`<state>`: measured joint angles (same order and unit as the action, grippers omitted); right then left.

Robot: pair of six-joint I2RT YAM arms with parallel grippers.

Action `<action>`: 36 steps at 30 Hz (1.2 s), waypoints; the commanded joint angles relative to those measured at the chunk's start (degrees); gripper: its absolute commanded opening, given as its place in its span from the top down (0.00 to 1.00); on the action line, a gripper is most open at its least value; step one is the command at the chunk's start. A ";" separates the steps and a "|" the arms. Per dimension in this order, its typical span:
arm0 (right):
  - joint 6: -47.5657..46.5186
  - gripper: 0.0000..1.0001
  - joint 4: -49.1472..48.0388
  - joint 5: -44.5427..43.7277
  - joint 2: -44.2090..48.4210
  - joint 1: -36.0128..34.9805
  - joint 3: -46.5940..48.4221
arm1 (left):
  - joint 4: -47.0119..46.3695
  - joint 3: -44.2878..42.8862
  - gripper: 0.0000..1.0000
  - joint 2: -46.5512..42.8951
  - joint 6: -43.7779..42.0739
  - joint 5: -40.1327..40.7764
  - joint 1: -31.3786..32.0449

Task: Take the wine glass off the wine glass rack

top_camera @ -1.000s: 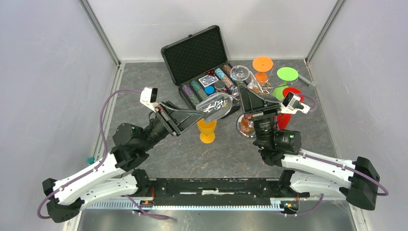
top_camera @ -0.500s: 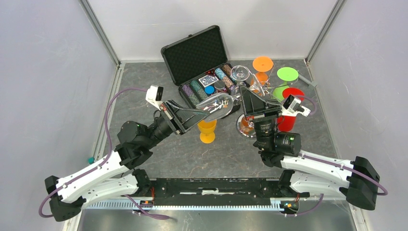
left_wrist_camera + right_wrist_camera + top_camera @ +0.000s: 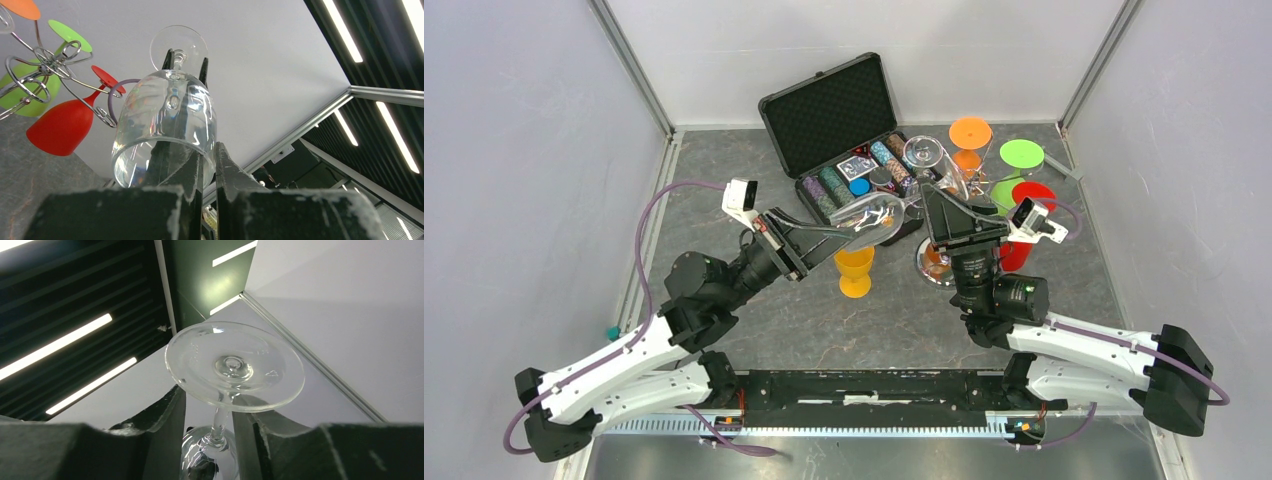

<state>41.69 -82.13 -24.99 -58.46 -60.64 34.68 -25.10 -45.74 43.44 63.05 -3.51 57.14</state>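
The wine glass (image 3: 871,214) was hard to trace from above. Its clear stem was lost behind the right gripper (image 3: 207,407). The wine glass rack (image 3: 49,60) showed only a sliver of mirrored base under that arm, and its post was hidden. The left wrist view cut off the rack's lower part. Whether the right pads touched the stem could not be told; the two fingers stood apart on either side of it, just below the foot.

The glass was clear, with a round bowl, a thin stem and a flat round foot. It hung tilted in the air above the table (image 3: 724,170), just beside the rack, with its foot apart from the wire hooks. The left gripper (image 3: 844,228) was closed on the bowl near its rim, one finger showing through the glass.

There was one held clear glass and one rack carrying another clear one and three coloured ones: an orange glass (image 3: 969,133), a green glass (image 3: 1021,153) and a red glass (image 3: 60,125). One orange goblet (image 3: 855,268) stood on the table, and one black chip case (image 3: 829,115) lay open.
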 commanded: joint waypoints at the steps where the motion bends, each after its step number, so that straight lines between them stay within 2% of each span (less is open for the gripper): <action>1: -0.74 0.54 -2.76 2.08 0.42 -0.10 0.82 | 0.86 -2.08 0.98 -1.52 -4.65 4.56 -0.66; 5: -0.71 0.46 -0.50 2.83 0.34 -0.10 1.69 | 1.76 -2.40 0.98 -2.23 -4.83 10.00 -0.72; 12: -0.36 0.28 3.92 4.29 0.26 -0.09 3.37 | 3.34 -6.86 0.98 -0.78 -12.61 18.88 -0.72; 19: -0.32 0.24 10.00 4.20 -0.39 -0.09 5.71 | 0.85 -8.90 0.98 0.88 -18.54 21.48 -0.75; 22: -0.16 0.23 12.52 4.12 -0.28 -0.09 6.34 | 3.64 -10.16 0.98 0.44 -21.42 23.79 -0.81; 27: -1.00 0.23 21.64 5.48 0.25 -0.11 9.26 | 16.43 -14.31 0.98 -0.97 -29.61 31.43 -0.81; 30: -3.68 0.23 29.34 7.32 0.78 -0.13 12.38 | 29.10 -17.54 0.98 -1.25 -34.82 38.51 -0.81; 34: -11.36 0.23 42.57 9.30 1.24 -0.14 17.61 | 44.33 -20.18 0.98 -1.63 -37.53 48.35 -0.81; 36: -16.65 0.23 48.09 9.86 1.59 -0.10 20.19 | 52.87 -22.17 0.98 -1.58 -37.65 50.39 -0.81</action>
<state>35.42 -47.53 -17.87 -58.54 -60.64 48.93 10.07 -63.42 42.41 31.14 36.03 56.58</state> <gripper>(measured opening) 0.768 0.089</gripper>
